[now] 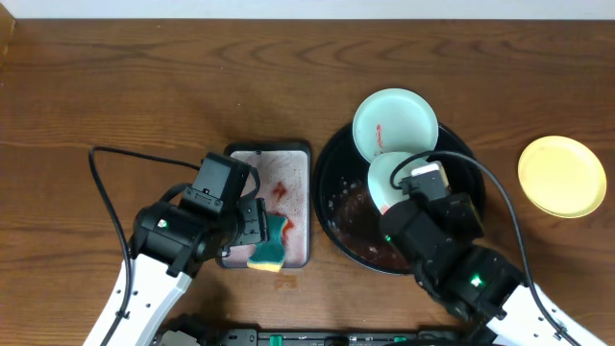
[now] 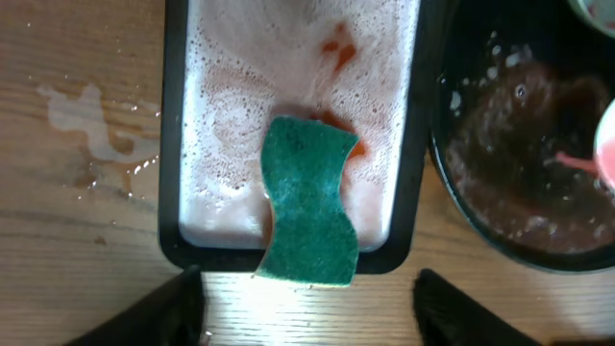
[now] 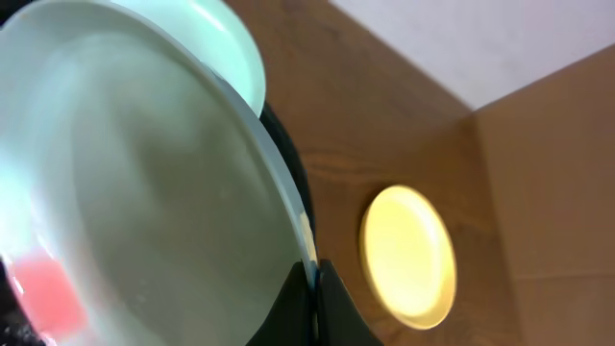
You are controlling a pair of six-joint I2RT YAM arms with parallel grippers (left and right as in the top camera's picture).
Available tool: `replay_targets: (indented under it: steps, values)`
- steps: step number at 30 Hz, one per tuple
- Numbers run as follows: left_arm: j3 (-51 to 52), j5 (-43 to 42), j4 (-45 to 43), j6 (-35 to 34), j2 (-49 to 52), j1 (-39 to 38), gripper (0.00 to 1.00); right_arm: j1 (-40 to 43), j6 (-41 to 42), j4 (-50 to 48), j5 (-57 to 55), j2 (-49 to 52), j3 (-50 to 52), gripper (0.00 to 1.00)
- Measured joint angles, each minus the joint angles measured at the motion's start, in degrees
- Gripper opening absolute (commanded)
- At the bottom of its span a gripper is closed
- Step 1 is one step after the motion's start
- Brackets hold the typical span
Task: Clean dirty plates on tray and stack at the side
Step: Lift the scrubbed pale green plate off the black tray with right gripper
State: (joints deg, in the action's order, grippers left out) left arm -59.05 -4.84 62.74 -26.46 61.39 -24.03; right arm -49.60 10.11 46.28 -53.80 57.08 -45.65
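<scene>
Over the large round glossy black tray, the right pincer is pinching the rim of a pale mint-white round plate, holding it tilted on edge above the murky reddish water pooled in the tray. The right wrist view shows a red smear low on this plate's face, while the rest of the face looks pale and smooth. It therefore appears to be at the scrubbing step and not ready for stacking.

A second mint-white plate leans on the tray's far rim just behind the held one, with a thin red streak on it. A pale yellow round plate lies flat on the brown wood-grain desk, well apart to the right of the tray. It shows no red and looks like the start of the stack.

The left pincer is spread wide and grips nothing. It hovers just at the near end of a green wavy-edged sponge, which lies in the foamy pink water of a small rectangular black-rimmed pan with its near end draped over the rim.

The next move probably calls for the left pincer to drop and squeeze the sponge across its narrow waist. It would then carry the sponge across to the tilted plate, aiming for the smear while the right pincer steadies the rim.
</scene>
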Motion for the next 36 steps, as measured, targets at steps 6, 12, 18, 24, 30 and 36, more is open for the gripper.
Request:
replay_targets:
  steps: [6, 12, 18, 24, 30, 36]
  values:
    - [0.00, 0.00, 0.02, -0.17, 0.00, 0.00, 0.82, -3.15, -3.04, 0.13, -3.41, 0.00, -1.16, 0.01]
    - [0.00, 0.00, 0.02, -0.17, 0.00, 0.00, 0.82, -4.20, -5.97, 0.00, -4.35, 0.00, -2.99, 0.01]
    - [0.00, 0.00, 0.00, -0.17, 0.00, 0.00, 0.83, -4.48, -7.93, -0.31, -5.29, 0.00, -3.82, 0.01]
    - [0.00, 0.00, -0.02, -0.17, 0.00, 0.00, 0.83, -9.49, -11.17, -0.70, -10.49, 0.02, -3.85, 0.01]
    - [0.00, 0.00, -0.02, -0.17, 0.00, 0.00, 0.83, -13.73, -12.66, -0.76, -14.93, 0.00, -3.85, 0.01]
    - [0.00, 0.00, -0.02, -0.17, 0.00, 0.00, 0.83, -14.71, -13.38, -2.64, -16.63, 0.02, -3.87, 0.01]
